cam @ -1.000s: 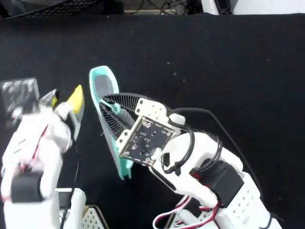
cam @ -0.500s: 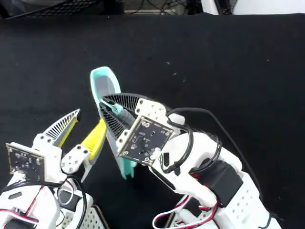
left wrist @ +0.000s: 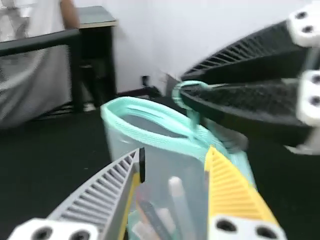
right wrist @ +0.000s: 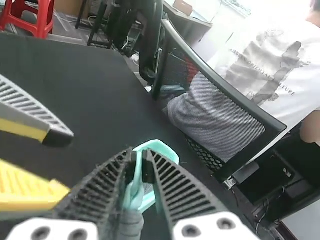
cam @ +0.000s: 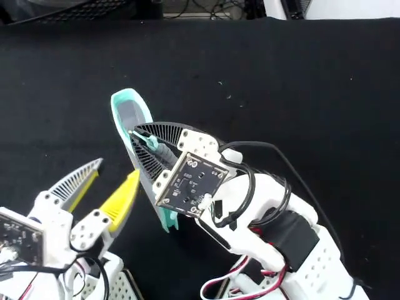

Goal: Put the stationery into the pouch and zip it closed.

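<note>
Right claw (cam: 135, 134) pinched tight on teal zip pull (right wrist: 132, 192). Pouch (cam: 127, 111) hanging from it above black worktop (cam: 300, 81), mouth open. Pens (left wrist: 172, 197) inside. Left claw (cam: 117, 169) part open, just beside pouch.

Premises: most likely an office or lab workroom. Evidence noted:
- The work surface (cam: 300, 69) is draped in black cloth.
- A black mesh-backed office chair (right wrist: 215, 120) stands beyond its far side.
- A red stool (right wrist: 44, 17) is on the floor farther off.
- A dark desk (left wrist: 97, 22) stands against a plain white wall (left wrist: 150, 35).
- Loose cables (cam: 212, 7) lie past the surface's far edge.
</note>
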{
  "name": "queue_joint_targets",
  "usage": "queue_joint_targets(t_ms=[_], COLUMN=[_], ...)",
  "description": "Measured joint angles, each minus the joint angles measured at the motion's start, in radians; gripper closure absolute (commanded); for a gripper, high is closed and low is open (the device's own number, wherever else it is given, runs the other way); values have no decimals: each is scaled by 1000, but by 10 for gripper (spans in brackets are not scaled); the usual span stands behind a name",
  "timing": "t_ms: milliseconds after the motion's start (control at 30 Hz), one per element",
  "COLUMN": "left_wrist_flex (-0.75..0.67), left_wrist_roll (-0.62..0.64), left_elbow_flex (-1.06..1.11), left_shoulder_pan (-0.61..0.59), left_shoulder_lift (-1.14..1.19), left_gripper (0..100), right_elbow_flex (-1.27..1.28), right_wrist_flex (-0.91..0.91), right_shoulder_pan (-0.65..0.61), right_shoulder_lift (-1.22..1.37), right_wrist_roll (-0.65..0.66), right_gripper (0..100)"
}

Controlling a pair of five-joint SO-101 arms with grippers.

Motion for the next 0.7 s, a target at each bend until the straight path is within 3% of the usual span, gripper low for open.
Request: queue_joint_targets(t_ms=[133, 367, 700], left_wrist_flex=[26, -60, -161], left_wrist_roll=[0, -52, -118], left_elbow_flex=[0, 133, 245], left_shoulder_pan=[126, 138, -49], left_shoulder_lift=[0, 0, 8], left_gripper=[782, 782, 782], right_elbow_flex=[0, 0, -2], right_wrist_flex=[0, 0, -2], right_shoulder_pan=[0, 11, 11], right_shoulder_lift=[0, 0, 0], right_wrist_roll=[0, 0, 0], right_gripper=[986, 986, 986])
